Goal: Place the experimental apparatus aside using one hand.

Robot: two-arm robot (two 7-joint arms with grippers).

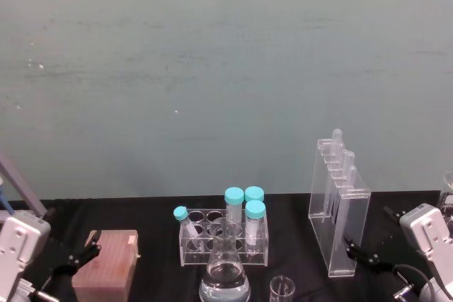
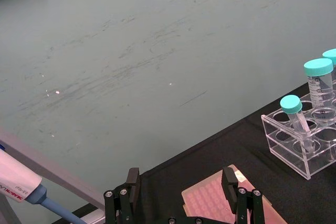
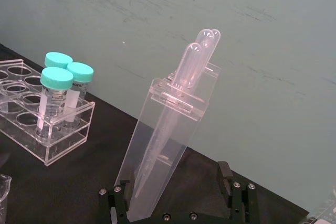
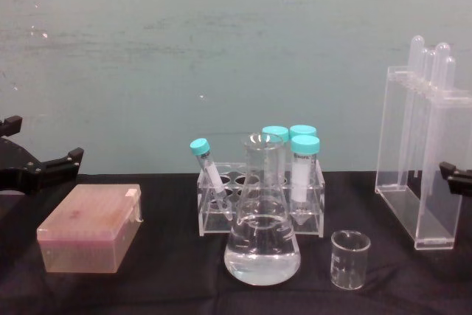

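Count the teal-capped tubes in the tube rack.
4. Three upright tubes cluster at the tube rack's right end, two behind, one in front. One leaning tube sits front left. The conical flask partly covers the rack; more could be hidden.

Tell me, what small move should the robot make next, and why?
Probably ease the right gripper forward around the pipette rack: it is open, and the rack stands just ahead, untouched. The left gripper hangs open by the pink box.
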